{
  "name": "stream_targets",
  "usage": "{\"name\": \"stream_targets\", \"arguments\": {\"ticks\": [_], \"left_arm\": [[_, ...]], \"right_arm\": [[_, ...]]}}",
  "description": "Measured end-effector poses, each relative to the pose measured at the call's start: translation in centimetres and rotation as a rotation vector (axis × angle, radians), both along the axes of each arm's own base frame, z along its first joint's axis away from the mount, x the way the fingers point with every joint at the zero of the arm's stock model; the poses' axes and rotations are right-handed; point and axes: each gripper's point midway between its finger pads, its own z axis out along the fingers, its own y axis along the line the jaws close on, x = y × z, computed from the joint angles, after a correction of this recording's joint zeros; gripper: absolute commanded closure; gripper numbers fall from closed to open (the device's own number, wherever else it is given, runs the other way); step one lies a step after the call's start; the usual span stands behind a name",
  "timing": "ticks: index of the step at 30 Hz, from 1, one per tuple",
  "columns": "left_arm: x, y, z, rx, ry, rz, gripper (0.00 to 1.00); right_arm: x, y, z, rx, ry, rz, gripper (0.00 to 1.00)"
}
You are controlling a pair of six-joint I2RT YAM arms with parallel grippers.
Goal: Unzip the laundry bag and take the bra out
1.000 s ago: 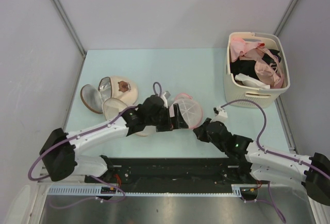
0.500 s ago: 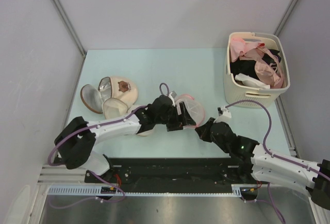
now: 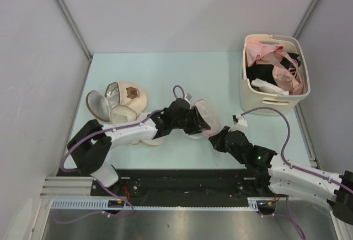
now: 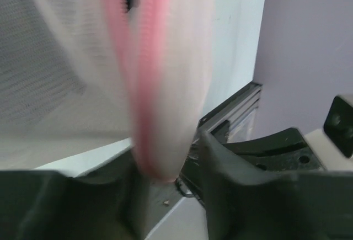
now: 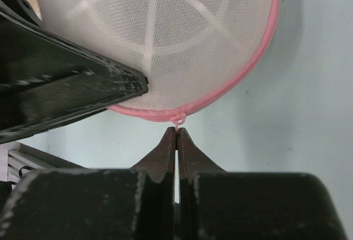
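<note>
Near the middle of the pale green table (image 3: 154,69), the round white-mesh, pink-rimmed laundry bag (image 3: 206,114) has its rim clamped in the left gripper (image 3: 194,121). The right gripper (image 5: 177,132) has its jaws together at the pink zip pull (image 5: 177,120).

The laundry bag (image 3: 209,114) is seen near the front middle of the table (image 3: 138,69). It is a round clamshell of translucent white mesh, edged by a pink zip rim and crossed by white star-shaped ribs. The zip is seen closed along the near rim, its small pink pull (image 5: 177,120) pointing outward. The contents cannot be made out.
</note>
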Motion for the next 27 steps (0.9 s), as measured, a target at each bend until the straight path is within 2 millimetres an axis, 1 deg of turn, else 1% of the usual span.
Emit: {"name": "stream_targets", "arguments": {"ticks": [2, 7, 10, 13, 17, 18, 19, 27], "left_arm": [[0.1, 0.0, -0.1, 0.003, 0.006, 0.010, 1.00], [0.3, -0.2, 0.4, 0.003, -0.003, 0.006, 1.00], [0.5, 0.1, 0.3, 0.009, -0.002, 0.006, 1.00], [0.8, 0.4, 0.8, -0.007, -0.003, 0.000, 1.00], [1.4, 1.1, 2.7, -0.065, -0.023, -0.030, 1.00], [1.3, 1.2, 3.2, -0.080, -0.033, -0.052, 1.00], [1.2, 1.2, 3.3, -0.083, -0.036, -0.057, 1.00], [0.3, 1.2, 3.5, -0.092, -0.042, -0.137, 1.00]], "right_arm": [[0.0, 0.0, 0.0, 0.001, -0.001, 0.000, 1.00], [0.2, -0.2, 0.1, 0.002, -0.002, -0.009, 1.00], [0.7, -1.0, 0.5, 0.008, -0.012, -0.035, 1.00], [1.7, -2.3, 1.0, 0.012, -0.025, -0.073, 1.00], [3.3, -4.7, 1.1, -0.006, -0.030, -0.118, 1.00], [3.7, -5.1, 1.0, -0.013, -0.028, -0.123, 1.00], [3.9, -5.4, 0.9, -0.020, -0.025, -0.117, 1.00], [3.7, -4.9, -0.9, -0.071, 0.012, -0.045, 1.00]]}}
